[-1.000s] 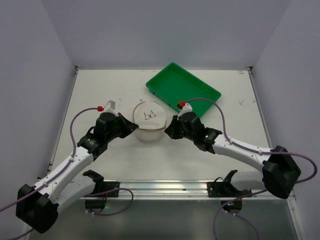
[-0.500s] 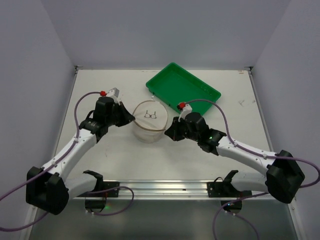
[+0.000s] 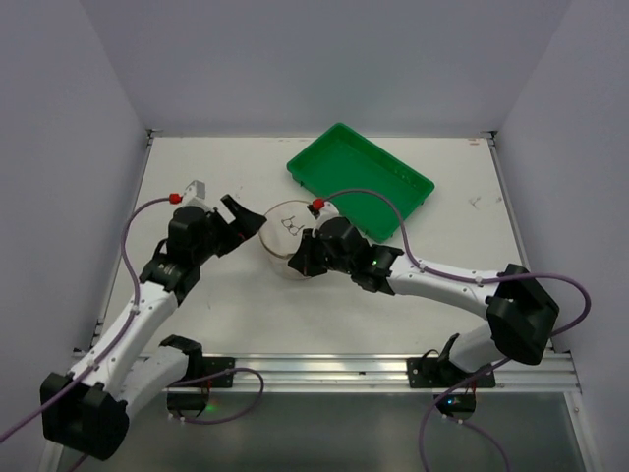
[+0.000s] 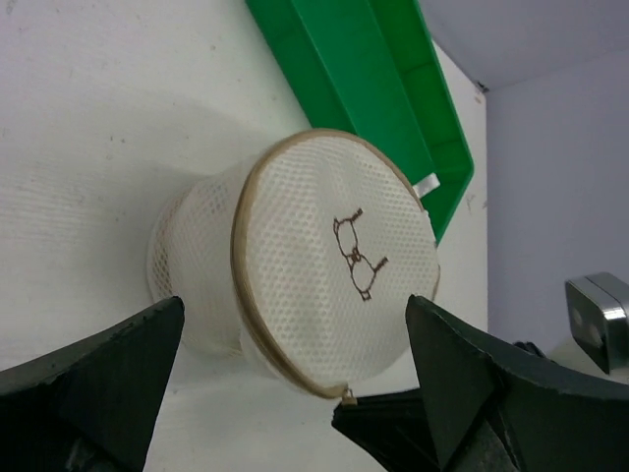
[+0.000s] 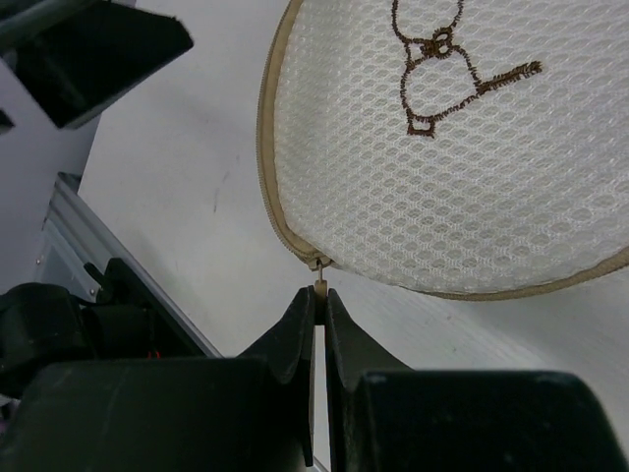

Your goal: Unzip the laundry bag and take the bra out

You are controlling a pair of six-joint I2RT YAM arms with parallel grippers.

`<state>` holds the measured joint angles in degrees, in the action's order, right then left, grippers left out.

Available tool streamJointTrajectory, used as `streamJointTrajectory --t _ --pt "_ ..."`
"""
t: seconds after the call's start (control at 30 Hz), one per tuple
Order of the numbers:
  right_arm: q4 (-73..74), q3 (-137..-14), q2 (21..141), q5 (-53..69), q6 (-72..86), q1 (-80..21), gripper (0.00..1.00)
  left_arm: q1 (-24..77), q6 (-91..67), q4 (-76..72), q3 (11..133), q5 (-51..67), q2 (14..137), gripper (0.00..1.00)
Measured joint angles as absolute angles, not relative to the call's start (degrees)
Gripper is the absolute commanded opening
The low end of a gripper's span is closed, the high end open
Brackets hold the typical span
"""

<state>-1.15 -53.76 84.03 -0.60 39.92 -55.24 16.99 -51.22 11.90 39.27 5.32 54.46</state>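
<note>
The laundry bag (image 3: 289, 232), a white round mesh drum with a tan zipper rim and a small bra drawing on its flat face, lies on the table. In the right wrist view my right gripper (image 5: 320, 297) is shut on the small metal zipper pull (image 5: 320, 282) at the rim of the laundry bag (image 5: 442, 147). From above, the right gripper (image 3: 295, 264) sits at the bag's near edge. My left gripper (image 3: 244, 218) stands open just left of the bag, touching nothing. Its fingers (image 4: 108, 379) frame the laundry bag (image 4: 324, 265) from a short distance. The bra drawing is visible.
A green rectangular tray (image 3: 362, 177) lies behind and right of the bag, also in the left wrist view as the green tray (image 4: 373, 88). Grey walls enclose the table on three sides. A metal rail (image 3: 314, 369) runs along the near edge.
My left gripper has opened and drawn back left from the bag. My right gripper has slid left along the bag's near rim, still shut on the zipper pull.
</note>
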Motion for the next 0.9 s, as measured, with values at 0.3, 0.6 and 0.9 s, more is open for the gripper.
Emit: streamJointTrajectory --t 0.3,0.6,0.9 --pt "-1.74 -55.51 86.89 -2.17 42.50 -56.75 0.00 21.15 -60.64 9.13 27.16 7.70 46.87 0.75" --pt "-0.25 -55.83 87.09 -3.75 41.89 -57.76 0.00 26.33 -64.64 4.43 26.65 6.55 51.75 0.00" --pt "0.93 -45.91 75.40 -5.98 34.96 -48.40 0.00 26.13 -59.72 10.39 28.34 7.53 46.98 0.00"
